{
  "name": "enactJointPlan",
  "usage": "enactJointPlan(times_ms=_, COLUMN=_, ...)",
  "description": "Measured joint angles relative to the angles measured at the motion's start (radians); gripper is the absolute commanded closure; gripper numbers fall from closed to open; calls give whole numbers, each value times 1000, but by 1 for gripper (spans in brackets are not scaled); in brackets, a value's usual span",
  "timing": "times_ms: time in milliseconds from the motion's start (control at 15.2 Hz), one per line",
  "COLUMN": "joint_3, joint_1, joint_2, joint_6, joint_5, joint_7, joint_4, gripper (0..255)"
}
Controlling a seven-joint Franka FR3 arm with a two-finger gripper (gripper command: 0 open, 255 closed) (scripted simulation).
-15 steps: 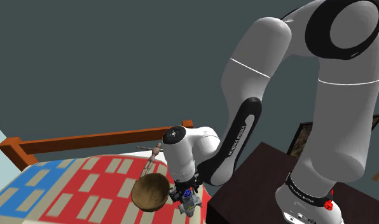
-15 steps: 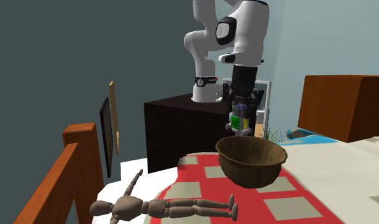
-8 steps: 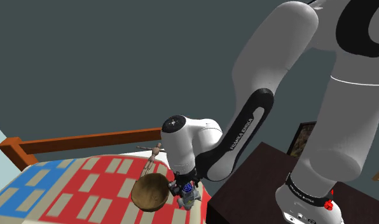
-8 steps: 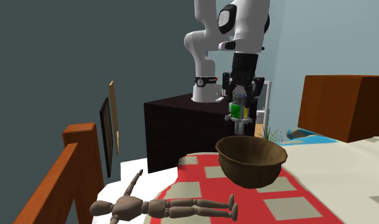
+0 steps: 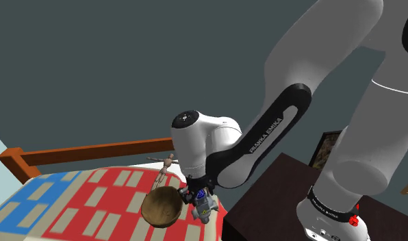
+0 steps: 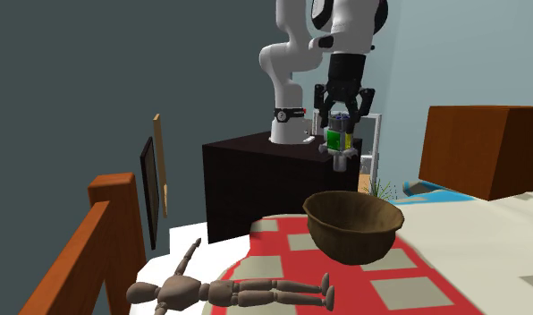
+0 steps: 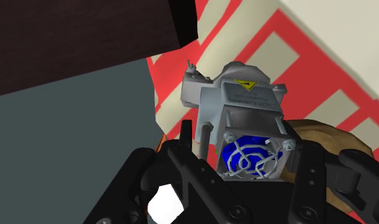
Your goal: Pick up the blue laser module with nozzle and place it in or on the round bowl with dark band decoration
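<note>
We are looking at a laser module [image 7: 245, 127] whose housing is showing pale grey, with a blue core behind a grey grille and a yellow warning triangle. The gripper [image 6: 345, 116] is showing black. The bowl [image 6: 352, 225] is appearing brown, and the bedspread [image 5: 93, 198] is running red with beige rectangles, blue at one end.

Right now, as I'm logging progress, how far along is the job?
Done: the module is picked up, clasped in the gripper and clear of the bed. In hand: it hangs higher than the bowl, off toward the stand by the shoulder view. Left: carry it over the bowl, which holds nothing, then lower and release.
</note>
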Motion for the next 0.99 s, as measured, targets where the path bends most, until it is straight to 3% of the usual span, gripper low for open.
enactJointPlan(times_ms=660, joint_3=-11, joint_1=13, joint_2=-135, joint_6=-137, joint_5=120, joint_7=-96, joint_4=32, gripper=255)
enactJointPlan(times_ms=990, joint_3=-11, joint_1=-16, joint_2=4, joint_6=-202, joint_5=8, joint_7=-42, joint_4=206, gripper=255)
